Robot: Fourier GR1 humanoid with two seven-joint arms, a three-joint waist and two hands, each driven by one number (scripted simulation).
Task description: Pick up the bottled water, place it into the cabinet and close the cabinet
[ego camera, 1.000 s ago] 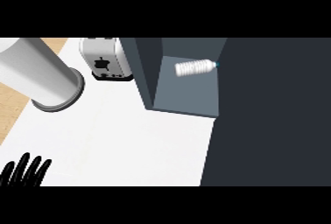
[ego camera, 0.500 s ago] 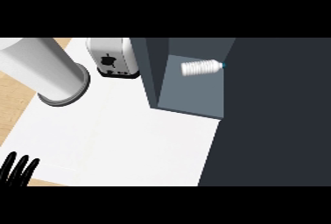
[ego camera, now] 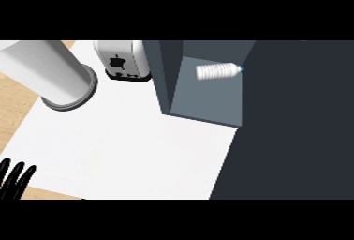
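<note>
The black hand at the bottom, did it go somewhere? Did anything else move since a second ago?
The left hand slid toward the lower left corner, so less of it shows; its fingers are straight and hold nothing. The whole view drifted a little, so everything sits slightly shifted in the picture. The bottled water lies on its side inside the cabinet as before, and the toaster and grey cylinder kept their places on the counter.

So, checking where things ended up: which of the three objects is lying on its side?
The bottled water, lying inside the cabinet; the toaster and grey cylinder stand upright.
</note>
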